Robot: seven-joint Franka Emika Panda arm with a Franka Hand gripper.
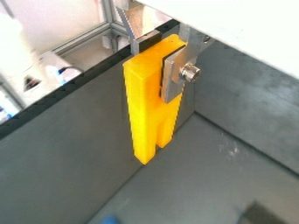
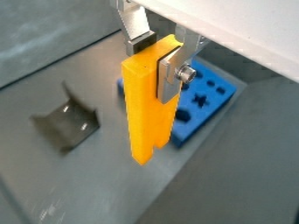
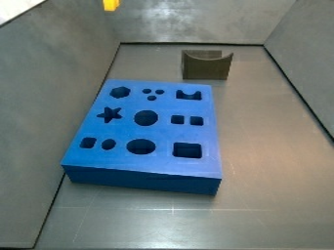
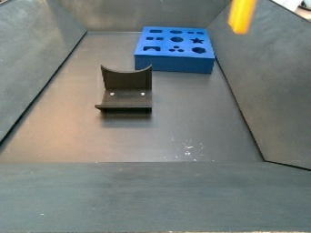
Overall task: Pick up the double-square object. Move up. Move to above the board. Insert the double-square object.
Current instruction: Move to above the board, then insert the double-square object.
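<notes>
The dark grey worktop (image 3: pixel 261 195) carries the large thick blue square board (image 3: pixel 150 132), which lies flat with its star, round, square and small dot holes facing up. Well apart from it stands the small dark grey U-shaped block (image 4: pixel 124 88), with bare worktop between the two. The tall yellow-orange plastic double-square object (image 2: pixel 149 96) hangs upright in the air, well clear of the worktop; in a wrist view its lower end shows in front of the board's near edge, and in both side views only its tip (image 4: pixel 243 14) shows at the frame's upper edge. The gripper (image 1: pixel 158 66) is high above the worktop, its flat silver fingers (image 1: pixel 173 73) closed on the piece's upper part.
</notes>
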